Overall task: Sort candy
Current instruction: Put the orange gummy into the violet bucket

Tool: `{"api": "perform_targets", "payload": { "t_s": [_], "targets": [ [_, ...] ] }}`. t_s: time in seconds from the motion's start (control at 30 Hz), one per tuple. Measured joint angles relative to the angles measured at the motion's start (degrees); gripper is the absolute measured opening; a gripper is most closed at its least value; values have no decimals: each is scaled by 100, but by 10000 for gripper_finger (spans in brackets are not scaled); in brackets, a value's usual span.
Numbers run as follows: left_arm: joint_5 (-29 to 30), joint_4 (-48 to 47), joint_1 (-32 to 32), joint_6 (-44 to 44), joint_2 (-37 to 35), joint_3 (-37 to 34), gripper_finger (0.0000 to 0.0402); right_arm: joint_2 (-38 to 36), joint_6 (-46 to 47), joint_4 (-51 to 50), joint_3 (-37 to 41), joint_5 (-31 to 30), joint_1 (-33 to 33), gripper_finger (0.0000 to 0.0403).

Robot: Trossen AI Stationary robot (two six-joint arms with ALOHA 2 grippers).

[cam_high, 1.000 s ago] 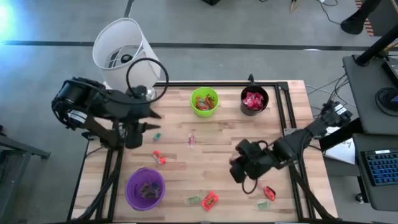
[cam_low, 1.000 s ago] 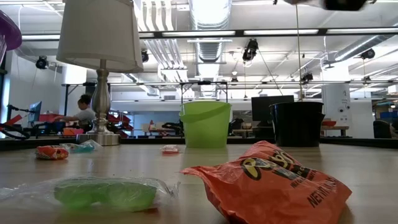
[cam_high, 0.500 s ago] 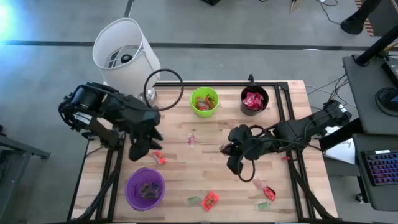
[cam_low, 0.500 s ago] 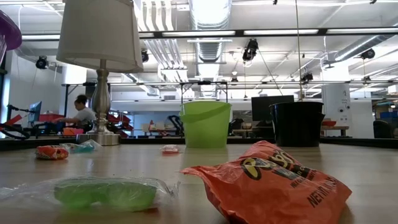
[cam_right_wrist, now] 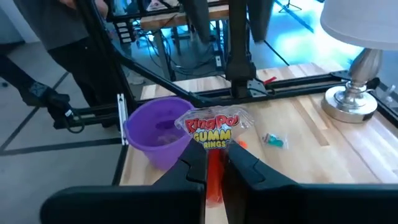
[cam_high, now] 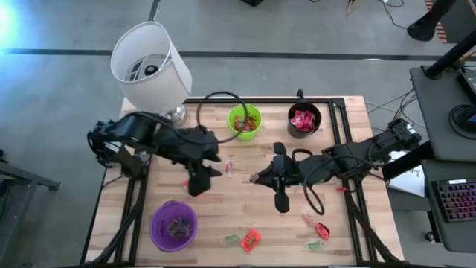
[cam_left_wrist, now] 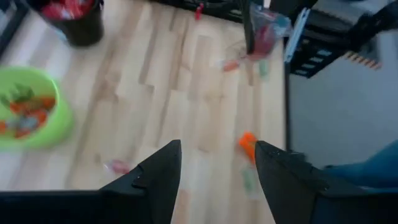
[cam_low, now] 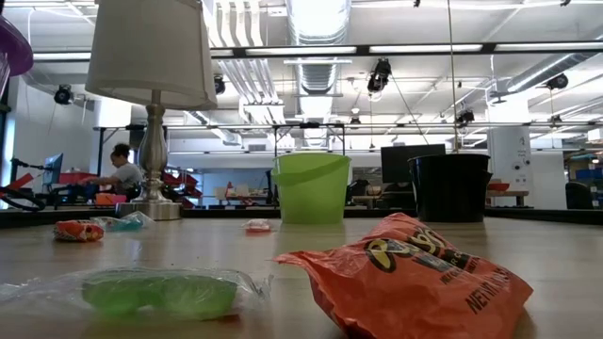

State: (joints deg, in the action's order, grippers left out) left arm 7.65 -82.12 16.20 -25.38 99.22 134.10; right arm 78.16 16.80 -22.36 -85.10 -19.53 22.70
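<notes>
Both arms have swung inward over the desk [cam_high: 349, 119] since a second ago, the left from beside the lamp [cam_high: 149, 56] toward the middle, the right from the near right corner to the centre. Largest on the desk after the lamp are the purple cup [cam_high: 174, 224], green cup [cam_high: 245, 121] and black cup [cam_high: 303, 120], the last two already holding sweets. The left end effector [cam_high: 199, 176] hangs empty with fingers partly open, above a small pink sweet [cam_left_wrist: 116, 166]. The right end effector [cam_right_wrist: 214, 163] is pinched shut on a gummy rings packet [cam_right_wrist: 210, 130], which stands up from its fingers. Loose candy [cam_high: 251, 238] lies scattered: an orange packet and green-wrapped piece at the near edge, red and green pieces at the near right, one small piece mid-desk. These wrappers look light, crinkly and slippery, so a pinch across the flat middle or a sealed edge seems safest. Whatever lies under the left arm is hidden, and the purple cup's contents are hard to make out.
</notes>
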Motion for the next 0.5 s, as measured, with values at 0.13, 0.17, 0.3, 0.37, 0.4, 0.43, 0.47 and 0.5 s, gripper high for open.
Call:
{"api": "perform_targets", "payload": {
  "t_s": [0.13,0.17,0.3,0.37,0.4,0.43,0.47,0.5],
  "targets": [
    [43,415,39,728,248,0,181,-125,-92,-153,0,0,0,13],
    [45,605,57,855,306,0,179,-185,-92,-232,2,-2,2,13],
    [47,1546,81,1309,522,0,172,-504,23,-466,4,0,2,13],
    [44,1786,89,1447,620,0,170,-738,161,-487,4,0,2,13],
    [45,1826,90,1480,668,0,170,-865,195,-507,4,0,2,13],
    [43,1837,90,1486,710,0,169,-989,235,-560,4,1,19,13],
    [43,1832,91,1483,753,0,169,-1122,270,-640,4,-1,46,13],
    [43,1866,97,1473,806,0,169,-1247,273,-737,4,-2,69,13]
  ]
}}
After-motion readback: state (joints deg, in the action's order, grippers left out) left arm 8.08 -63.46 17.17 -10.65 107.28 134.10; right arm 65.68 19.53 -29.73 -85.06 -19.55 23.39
